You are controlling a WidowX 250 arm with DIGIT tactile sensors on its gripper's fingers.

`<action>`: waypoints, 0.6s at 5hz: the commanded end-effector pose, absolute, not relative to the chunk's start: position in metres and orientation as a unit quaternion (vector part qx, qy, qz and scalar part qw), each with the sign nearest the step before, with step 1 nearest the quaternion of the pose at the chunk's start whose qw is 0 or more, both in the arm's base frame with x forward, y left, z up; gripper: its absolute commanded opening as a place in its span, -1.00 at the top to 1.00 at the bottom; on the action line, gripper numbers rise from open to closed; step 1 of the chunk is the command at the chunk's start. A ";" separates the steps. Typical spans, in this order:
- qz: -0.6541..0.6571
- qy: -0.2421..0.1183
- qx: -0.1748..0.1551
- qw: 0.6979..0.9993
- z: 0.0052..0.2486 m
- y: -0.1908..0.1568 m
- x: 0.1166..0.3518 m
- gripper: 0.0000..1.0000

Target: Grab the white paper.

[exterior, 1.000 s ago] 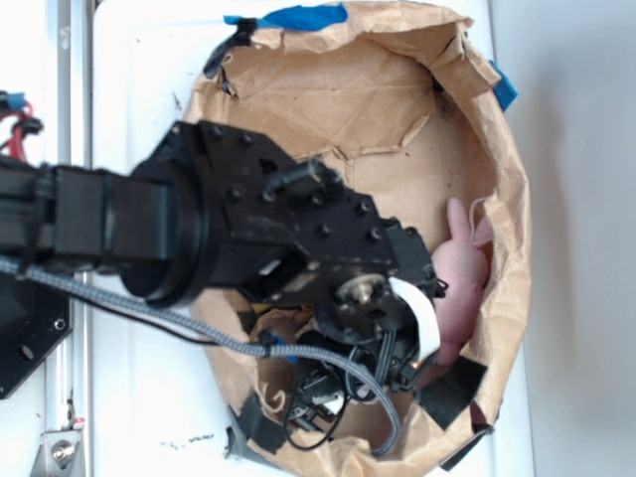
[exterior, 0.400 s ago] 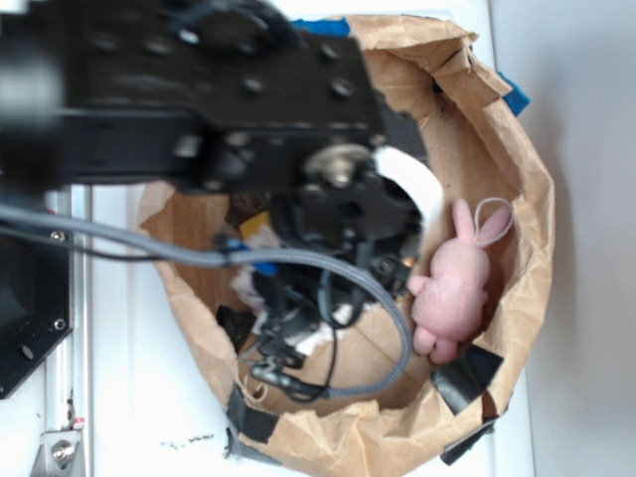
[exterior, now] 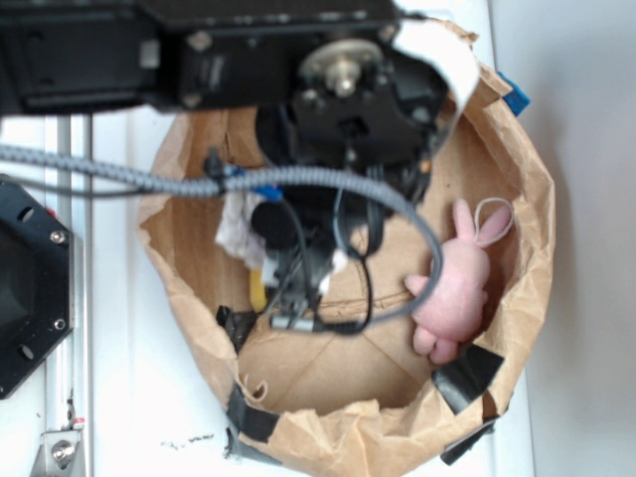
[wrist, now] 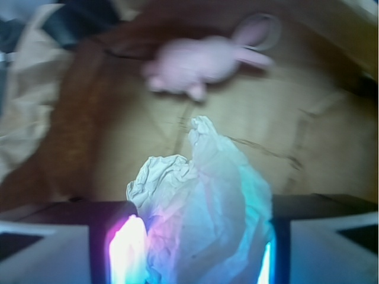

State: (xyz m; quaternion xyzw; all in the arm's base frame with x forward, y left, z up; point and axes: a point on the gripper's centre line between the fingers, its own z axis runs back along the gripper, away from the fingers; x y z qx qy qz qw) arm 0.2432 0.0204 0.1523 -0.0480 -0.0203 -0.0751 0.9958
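With the white paper (wrist: 198, 219) wedged between the jaws inside the brown paper bag (exterior: 517, 248), clamped firmly and lifted straight, clear of the pink bunny (wrist: 204, 59).

Your open passage is the bag floor (exterior: 328, 373) nearest you; the pink bunny (exterior: 452, 288) blocks the right, bag wall (exterior: 527, 248) beyond.

The arm (exterior: 298, 60) hangs over the bag (exterior: 517, 229); paper (exterior: 238, 224) below it, bunny (exterior: 452, 288) at right.
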 end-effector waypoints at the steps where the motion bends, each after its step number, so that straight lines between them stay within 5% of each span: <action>1: 0.005 -0.068 0.023 0.997 0.178 0.033 0.251 1.00; 3: 0.000 -0.080 0.018 0.997 0.178 0.027 0.247 1.00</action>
